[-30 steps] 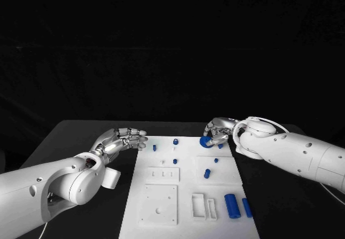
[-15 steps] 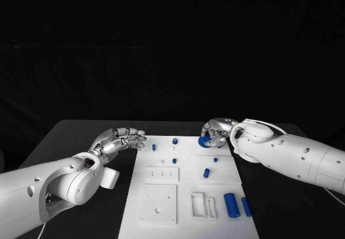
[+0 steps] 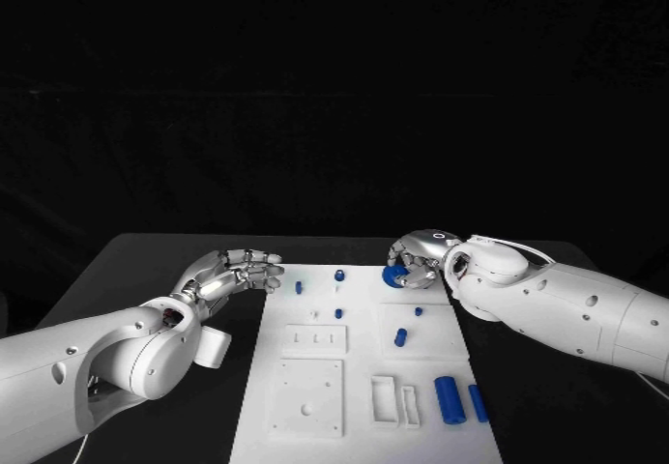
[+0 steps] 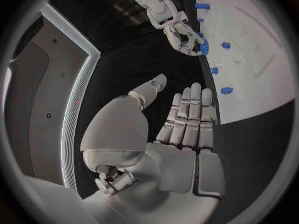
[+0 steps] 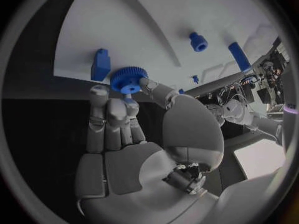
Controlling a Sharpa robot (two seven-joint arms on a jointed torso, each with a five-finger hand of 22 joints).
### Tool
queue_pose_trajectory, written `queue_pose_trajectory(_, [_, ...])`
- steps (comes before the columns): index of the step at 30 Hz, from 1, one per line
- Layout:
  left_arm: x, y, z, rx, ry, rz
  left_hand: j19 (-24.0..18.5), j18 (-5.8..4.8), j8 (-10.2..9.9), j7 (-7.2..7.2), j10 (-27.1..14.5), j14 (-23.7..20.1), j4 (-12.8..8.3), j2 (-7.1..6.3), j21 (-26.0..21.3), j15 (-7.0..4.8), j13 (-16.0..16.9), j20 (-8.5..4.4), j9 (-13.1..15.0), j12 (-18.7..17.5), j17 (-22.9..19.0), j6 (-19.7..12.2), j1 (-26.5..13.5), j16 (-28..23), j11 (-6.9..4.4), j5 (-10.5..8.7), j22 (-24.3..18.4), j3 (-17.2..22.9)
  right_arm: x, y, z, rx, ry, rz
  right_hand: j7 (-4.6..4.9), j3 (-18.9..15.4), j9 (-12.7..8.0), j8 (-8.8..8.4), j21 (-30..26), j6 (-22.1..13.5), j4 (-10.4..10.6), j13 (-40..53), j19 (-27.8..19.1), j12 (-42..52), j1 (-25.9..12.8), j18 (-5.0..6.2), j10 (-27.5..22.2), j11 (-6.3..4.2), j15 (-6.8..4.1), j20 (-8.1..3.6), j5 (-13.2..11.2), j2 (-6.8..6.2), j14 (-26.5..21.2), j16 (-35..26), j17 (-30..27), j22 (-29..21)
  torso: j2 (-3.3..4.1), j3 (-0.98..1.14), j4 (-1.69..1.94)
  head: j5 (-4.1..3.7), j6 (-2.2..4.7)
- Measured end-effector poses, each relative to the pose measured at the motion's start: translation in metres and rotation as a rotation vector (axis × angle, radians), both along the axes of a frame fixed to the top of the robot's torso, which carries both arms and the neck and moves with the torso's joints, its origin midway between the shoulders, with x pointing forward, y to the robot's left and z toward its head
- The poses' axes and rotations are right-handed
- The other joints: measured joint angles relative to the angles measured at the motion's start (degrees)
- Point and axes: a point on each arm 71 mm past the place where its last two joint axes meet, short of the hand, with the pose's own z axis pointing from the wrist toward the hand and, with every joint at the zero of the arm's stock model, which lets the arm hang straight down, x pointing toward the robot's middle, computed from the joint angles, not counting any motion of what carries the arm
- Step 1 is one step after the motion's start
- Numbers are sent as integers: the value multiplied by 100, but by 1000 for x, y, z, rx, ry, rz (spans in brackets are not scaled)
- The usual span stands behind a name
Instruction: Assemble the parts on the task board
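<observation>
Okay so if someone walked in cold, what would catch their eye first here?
Probably the right hand at the far edge of the white task board, holding a blue toothed gear in its fingers. Next, the left hand, open and empty over the black table beside the board.

Right hand (image 3: 416, 263) pinching (left hand (image 3: 232, 272) loosely open).

Two glossy white arms with dark screw holes end in the silver, segmented left hand (image 3: 230, 273) and right hand (image 3: 420, 257).
</observation>
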Motion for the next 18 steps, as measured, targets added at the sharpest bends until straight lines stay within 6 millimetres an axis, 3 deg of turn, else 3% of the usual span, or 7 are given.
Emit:
queue_pose_trajectory(6, [0,0,0,0,0,0,0,0,0,0,0,0,0,0,0,0,0,0,0,0,-3,0,0,22,0,0,0,0,-7,12,3,-7,-38,34,-10,65,-1,0,6,10,65,0,21,0,0,5,20,-20,1,-20,-2,0,1,-22,21,0,1,0,1,8,6])
queue_pose_trajectory(18, [0,1,0,0,0,1,0,0,0,0,0,0,0,0,0,0,0,0,0,-22,-2,0,0,22,0,0,-1,0,-36,52,17,-14,-156,144,-55,280,-4,-2,22,55,280,-7,52,-22,95,8,61,-61,-13,-30,-85,-202,35,-55,70,0,-2,-8,-3,35,26])
